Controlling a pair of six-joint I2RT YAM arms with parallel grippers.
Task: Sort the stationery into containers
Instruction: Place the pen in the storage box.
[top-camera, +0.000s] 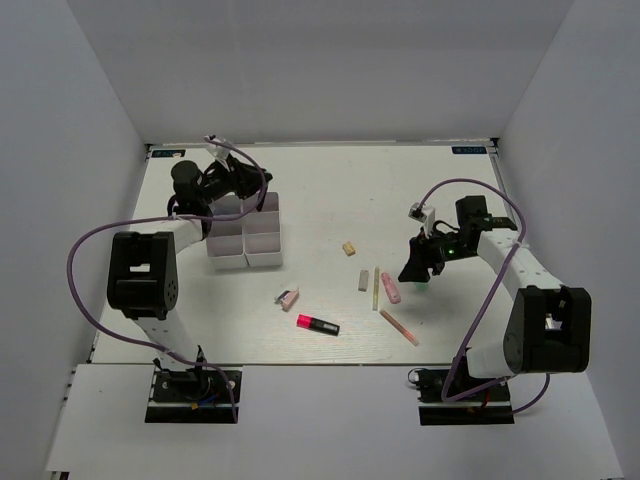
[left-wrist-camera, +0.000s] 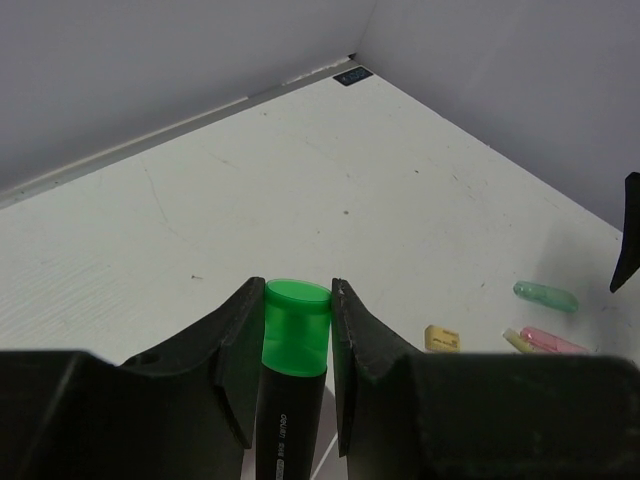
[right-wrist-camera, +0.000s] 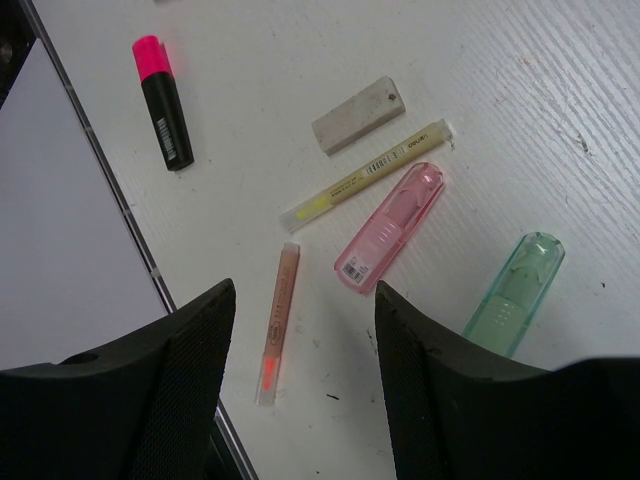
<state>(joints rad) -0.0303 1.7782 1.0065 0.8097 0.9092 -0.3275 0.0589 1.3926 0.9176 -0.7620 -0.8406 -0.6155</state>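
My left gripper (left-wrist-camera: 297, 300) is shut on a green-capped black highlighter (left-wrist-camera: 294, 345) and holds it over the far end of the white compartment tray (top-camera: 245, 240); the gripper also shows in the top view (top-camera: 246, 188). My right gripper (right-wrist-camera: 305, 295) is open and empty above the table, also seen in the top view (top-camera: 416, 268). Below it lie a pinkish pencil (right-wrist-camera: 277, 322), a pink case (right-wrist-camera: 390, 228), a green case (right-wrist-camera: 515, 297), a yellowish pencil (right-wrist-camera: 365, 175), a grey eraser (right-wrist-camera: 357, 115) and a pink-capped black highlighter (right-wrist-camera: 162, 103).
A beige eraser (top-camera: 349, 248) lies mid-table and a small pink eraser (top-camera: 288, 297) lies near the pink highlighter (top-camera: 318, 324). White walls close the table at the back and both sides. The table's front edge runs close to the pinkish pencil (top-camera: 398, 327).
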